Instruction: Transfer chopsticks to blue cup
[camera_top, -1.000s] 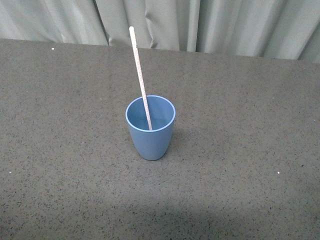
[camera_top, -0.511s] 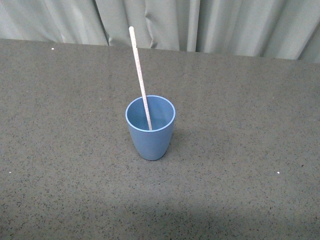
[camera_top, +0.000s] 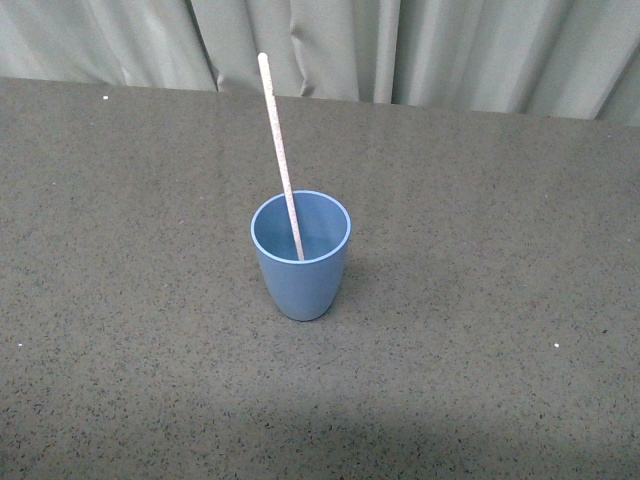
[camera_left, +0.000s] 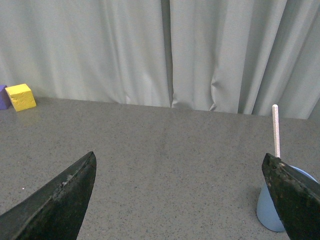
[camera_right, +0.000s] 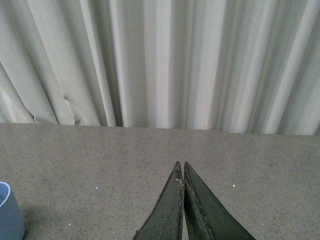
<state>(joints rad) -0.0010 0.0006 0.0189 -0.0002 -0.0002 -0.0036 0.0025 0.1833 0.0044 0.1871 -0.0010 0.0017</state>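
The blue cup stands upright in the middle of the dark speckled table. The pale chopstick stands inside it, leaning toward the back left and rising well above the rim. Neither gripper shows in the front view. In the left wrist view my left gripper is open and empty, its jaws wide apart, with the cup and chopstick partly behind one finger. In the right wrist view my right gripper is shut and empty, and the cup's edge shows at the side.
A grey curtain hangs along the table's far edge. A yellow block and a purple block sit at the far edge in the left wrist view.
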